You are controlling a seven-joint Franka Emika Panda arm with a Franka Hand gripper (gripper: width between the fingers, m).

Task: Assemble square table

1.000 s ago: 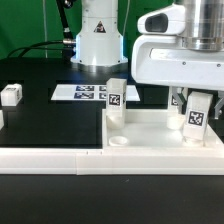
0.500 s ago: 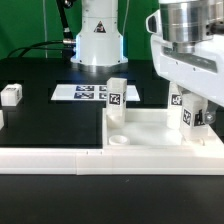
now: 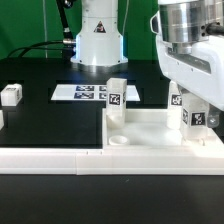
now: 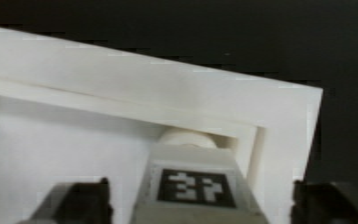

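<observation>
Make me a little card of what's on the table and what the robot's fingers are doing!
table top: white tray, lying flat
corner leg: upright at its far corner, exterior view's left
second leg: upright at another corner, between the fingers
fingers: open, a gap either side of that leg
loose leg: on the black table, exterior view's left
marker board: flat, behind the tray

Black tabletop, green backdrop.
The matte black table (image 3: 40,130) spreads beneath the gripper (image 3: 193,120); a green backdrop (image 3: 20,22) stands well beyond it, evenly lit.
</observation>
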